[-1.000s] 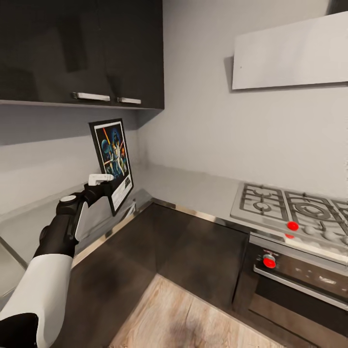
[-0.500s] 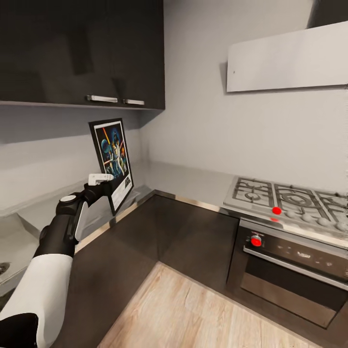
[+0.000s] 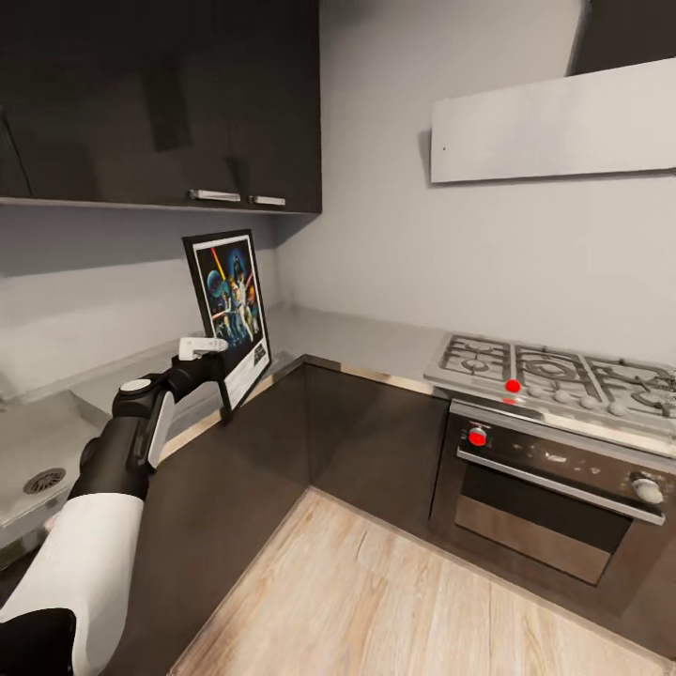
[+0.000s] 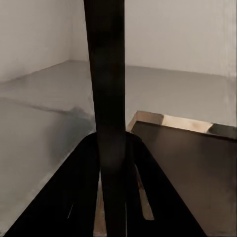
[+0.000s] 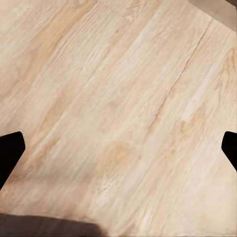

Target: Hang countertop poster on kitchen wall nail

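- The left tool [image 3: 218, 361] grips the poster [image 3: 232, 314] by its lower left edge and holds it upright in the air, tilted a little back, above the front edge of the kitchen countertop near the inner corner of its L.
- The poster's picture side faces out into the room: black frame, white border, blue and orange figures, with small dark lettering near the bottom.
- From the left wrist, the poster [image 4: 109, 113] shows edge-on as a dark upright strip clamped between the two dark fingers [image 4: 81, 182], with the grey countertop [image 4: 44, 108] and pale wall behind it.
- The countertop runs along two walls and meets in a corner; its shiny metal front edge sits over dark cabinet fronts [image 3: 366, 441].
- A sink [image 3: 38, 460] with a round drain lies in the countertop's left stretch, beside the left arm.
- A gas hob [image 3: 554, 371] sits at the countertop's right end, above an oven [image 3: 545, 498] with red knobs.
- Dark wall cupboards [image 3: 160, 94] hang above the poster; a pale hood [image 3: 554, 122] hangs over the hob.
- The right tool [image 5: 118, 148] hangs over the wooden floor [image 5: 118, 98]; its two dark fingertips [image 5: 10, 148] stand far apart at the picture's sides with nothing between them.
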Motion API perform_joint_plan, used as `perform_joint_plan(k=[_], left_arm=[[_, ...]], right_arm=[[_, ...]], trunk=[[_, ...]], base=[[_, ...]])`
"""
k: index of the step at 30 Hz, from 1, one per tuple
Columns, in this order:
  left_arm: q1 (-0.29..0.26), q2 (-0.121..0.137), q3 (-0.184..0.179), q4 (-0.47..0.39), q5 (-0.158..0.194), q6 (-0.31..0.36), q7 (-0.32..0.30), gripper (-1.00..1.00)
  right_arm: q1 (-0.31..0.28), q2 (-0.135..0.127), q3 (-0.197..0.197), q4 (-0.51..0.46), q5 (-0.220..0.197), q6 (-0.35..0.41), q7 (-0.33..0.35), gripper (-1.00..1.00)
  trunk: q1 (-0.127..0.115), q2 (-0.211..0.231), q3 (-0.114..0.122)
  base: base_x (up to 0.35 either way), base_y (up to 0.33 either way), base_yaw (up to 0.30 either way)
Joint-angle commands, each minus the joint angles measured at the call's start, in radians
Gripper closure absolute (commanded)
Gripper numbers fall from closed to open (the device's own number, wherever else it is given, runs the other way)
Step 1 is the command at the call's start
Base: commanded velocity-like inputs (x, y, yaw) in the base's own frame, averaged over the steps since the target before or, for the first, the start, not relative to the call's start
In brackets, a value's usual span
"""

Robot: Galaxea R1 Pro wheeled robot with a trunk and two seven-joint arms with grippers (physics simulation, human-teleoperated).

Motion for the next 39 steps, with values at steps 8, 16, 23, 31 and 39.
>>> perform_joint_plan(k=[8,16,23,31,39], left_arm=[[-0.001,-0.056,0.000,-0.014,-0.013,0.001,-0.063,1.00],[-0.001,-0.109,-0.046,-0.043,-0.012,0.005,-0.147,1.00],[-0.001,-0.115,-0.049,-0.048,-0.012,0.010,-0.385,1.00],[0.002,-0.103,-0.048,-0.004,-0.018,0.004,-0.750,1.00],[0.141,-0.074,-0.048,-0.018,-0.020,-0.074,-0.934,1.00]], right_arm=[[-0.001,-0.001,0.005,0.001,0.000,-0.003,0.000,-1.00],[-0.001,-0.001,0.004,0.001,0.000,-0.003,0.000,-1.00],[-0.001,-0.003,0.003,0.000,0.000,-0.003,0.000,-1.00],[-0.001,-0.030,0.000,-0.012,-0.002,-0.003,0.003,-1.00],[-0.001,-0.069,-0.002,-0.149,-0.007,0.002,0.110,-1.00]], trunk=[[-0.001,-0.001,-0.001],[-0.001,-0.001,-0.001],[-0.001,-0.001,-0.001],[-0.001,-0.001,-0.001],[-0.001,-0.001,-0.001]], base=[[-0.339,0.000,0.000],[-0.338,0.000,0.000],[-0.339,0.000,0.000],[-0.208,0.000,0.000],[-0.021,0.000,0.000]])
